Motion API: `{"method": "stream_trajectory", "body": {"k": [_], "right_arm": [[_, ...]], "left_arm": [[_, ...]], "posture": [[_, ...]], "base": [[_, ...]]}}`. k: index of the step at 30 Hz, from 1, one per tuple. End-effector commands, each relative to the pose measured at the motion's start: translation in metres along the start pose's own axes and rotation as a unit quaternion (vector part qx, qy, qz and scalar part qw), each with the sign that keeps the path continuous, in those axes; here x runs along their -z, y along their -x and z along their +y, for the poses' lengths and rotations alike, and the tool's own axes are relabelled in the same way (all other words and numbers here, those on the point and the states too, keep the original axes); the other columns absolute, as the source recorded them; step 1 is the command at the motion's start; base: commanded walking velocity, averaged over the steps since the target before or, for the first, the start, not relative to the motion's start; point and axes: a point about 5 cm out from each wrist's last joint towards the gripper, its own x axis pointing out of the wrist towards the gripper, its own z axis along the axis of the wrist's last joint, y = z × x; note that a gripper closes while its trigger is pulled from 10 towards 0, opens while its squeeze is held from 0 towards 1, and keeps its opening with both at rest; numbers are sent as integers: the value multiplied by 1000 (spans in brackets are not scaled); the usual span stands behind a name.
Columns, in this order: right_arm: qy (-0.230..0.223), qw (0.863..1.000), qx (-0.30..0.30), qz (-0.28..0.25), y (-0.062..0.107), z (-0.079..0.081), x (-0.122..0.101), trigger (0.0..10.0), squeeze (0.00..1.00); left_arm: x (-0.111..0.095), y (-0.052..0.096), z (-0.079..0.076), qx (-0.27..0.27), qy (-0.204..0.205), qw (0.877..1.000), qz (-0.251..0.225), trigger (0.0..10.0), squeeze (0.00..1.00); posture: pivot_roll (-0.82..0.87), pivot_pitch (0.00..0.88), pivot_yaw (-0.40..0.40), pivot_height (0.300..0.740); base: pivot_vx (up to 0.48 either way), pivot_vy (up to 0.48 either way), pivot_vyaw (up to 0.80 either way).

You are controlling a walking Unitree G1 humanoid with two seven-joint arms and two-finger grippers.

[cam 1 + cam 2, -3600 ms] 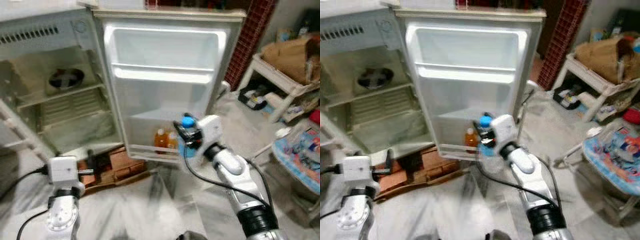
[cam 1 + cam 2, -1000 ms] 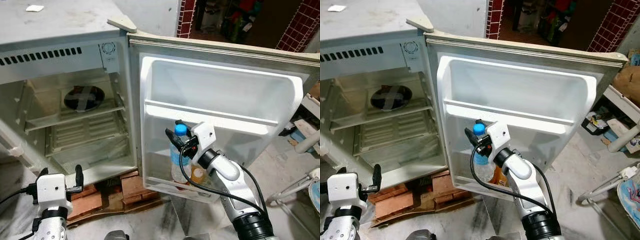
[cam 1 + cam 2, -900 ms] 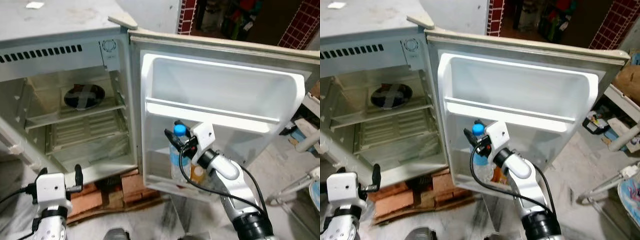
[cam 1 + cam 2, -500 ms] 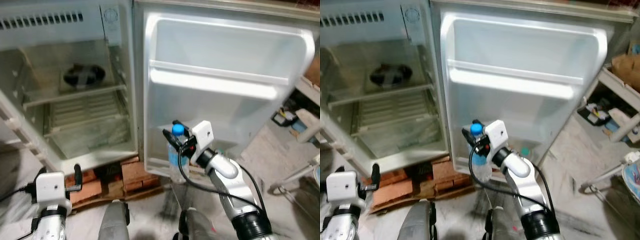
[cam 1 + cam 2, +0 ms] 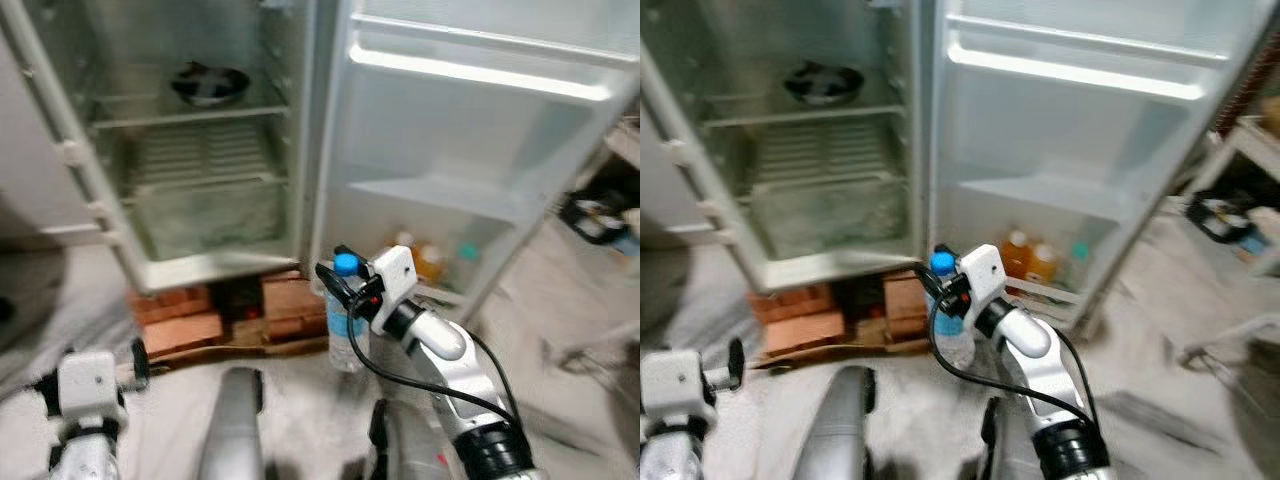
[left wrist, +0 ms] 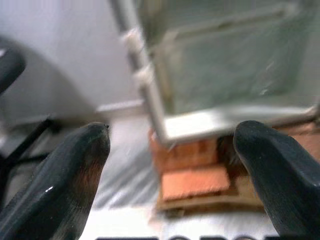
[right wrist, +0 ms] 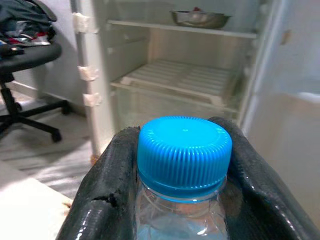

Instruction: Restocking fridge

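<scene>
The right gripper [image 5: 345, 285] pinches the water bottle [image 5: 345, 330] just under its blue cap [image 7: 184, 155], hanging upright for the door shelf [image 5: 455, 295] (two orange bottles near its middle), now lower and outside the door; the left gripper [image 6: 175, 165] idles, fingers wide.

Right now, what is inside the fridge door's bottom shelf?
The door's bottom shelf holds two orange-filled bottles and a teal-capped item. Their lower parts are hidden behind the shelf rail.

Lived-in home room: old open fridge [image 5: 210, 150] propped on bricks [image 5: 195, 320], office chair [image 7: 27, 75], cluttered white shelf [image 5: 1240, 215], marbled floor [image 5: 1160, 420].
</scene>
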Motion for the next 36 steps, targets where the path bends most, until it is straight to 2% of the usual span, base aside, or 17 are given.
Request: {"method": "stream_trajectory", "body": {"k": [1,7,19,31,36], "right_arm": [[7,1000,6,-19,-1,-6,-9,10000,0],[10,999,-7,-29,-6,-2,-14,10000,0],[23,997,-61,-48,-16,11,-22,10000,0],[21,995,-77,-53,-16,14,-23,10000,0],[21,995,-76,-54,-16,14,-23,10000,0]], "left_arm": [[2,3,-3,2,-2,1000,6,10000,0],[0,2,-2,7,-5,1000,1,10000,0],[-2,-1,-3,6,-6,1000,0,10000,0],[-2,-3,-4,7,-5,1000,1,10000,0],[-1,-3,-4,7,-5,1000,2,10000,0]], "posture": [[91,62,-40,600],[92,81,-38,600],[92,76,-35,600],[90,75,-36,600],[90,75,-38,600]], "base": [[0,0,0],[0,0,0],[256,0,0],[258,0,516],[0,0,0]]}}
